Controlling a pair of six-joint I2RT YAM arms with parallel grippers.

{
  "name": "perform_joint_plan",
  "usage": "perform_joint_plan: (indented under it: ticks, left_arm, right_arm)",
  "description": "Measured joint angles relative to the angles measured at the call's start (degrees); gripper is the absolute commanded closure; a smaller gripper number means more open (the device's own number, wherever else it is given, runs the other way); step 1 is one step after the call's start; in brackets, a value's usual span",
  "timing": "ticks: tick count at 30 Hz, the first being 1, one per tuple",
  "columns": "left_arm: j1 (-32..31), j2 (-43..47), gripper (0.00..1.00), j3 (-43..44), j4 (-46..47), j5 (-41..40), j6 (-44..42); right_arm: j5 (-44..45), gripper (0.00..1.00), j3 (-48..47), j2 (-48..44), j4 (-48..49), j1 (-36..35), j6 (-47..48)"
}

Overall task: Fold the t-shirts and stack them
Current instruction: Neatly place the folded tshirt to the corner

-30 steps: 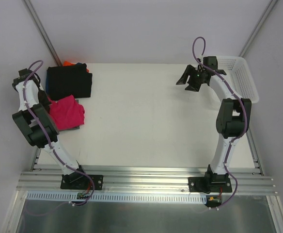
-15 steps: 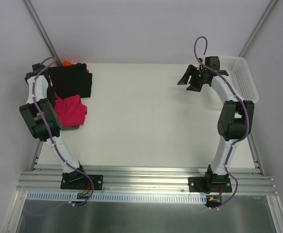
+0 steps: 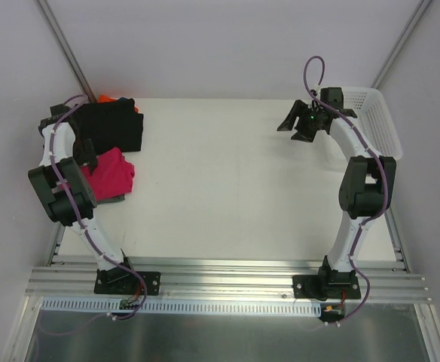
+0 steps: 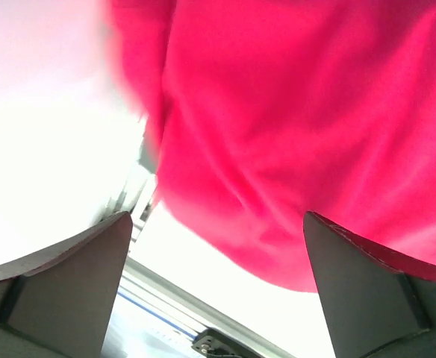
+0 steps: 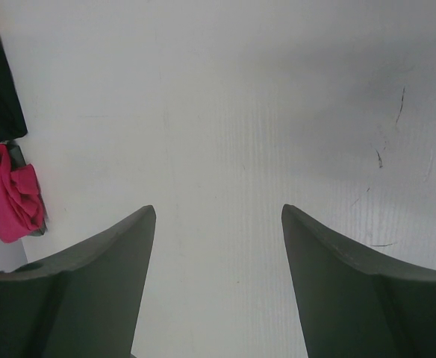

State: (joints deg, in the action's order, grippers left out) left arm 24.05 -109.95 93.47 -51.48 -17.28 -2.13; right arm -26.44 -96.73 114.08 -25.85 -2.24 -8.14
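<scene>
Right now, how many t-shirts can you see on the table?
4, all at the far left: a crimson-pink shirt, a grey shirt under it, a black shirt behind them, and an orange shirt peeking out behind that. More may be hidden underneath.

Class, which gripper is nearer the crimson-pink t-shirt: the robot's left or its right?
Left. The left gripper hangs open at the crimson-pink t-shirt's left edge. The right gripper is far across the table, near the white mesh basket.
</scene>
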Motion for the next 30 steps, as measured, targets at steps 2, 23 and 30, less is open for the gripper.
perform_joint_plan:
  ticks: [2, 23, 30]
  left_arm:
    - [-0.2, 0.8, 0.01, 0.1, 0.0, -0.9, 0.0]
    - [-16.4, -1.4, 0.01, 2.9, -0.7, 7.8, -0.2]
    - [-16.1, -7.9, 0.01, 6.9, -1.0, 9.4, 0.0]
  right_arm:
    - [0.0, 0.27, 0.0, 0.0, 0.1, 0.0, -0.1]
    - [-0.6, 0.27, 0.0, 0.0, 0.4, 0.6, -0.3]
    - [0.1, 0.27, 2.1, -1.2, 0.3, 1.3, 0.2]
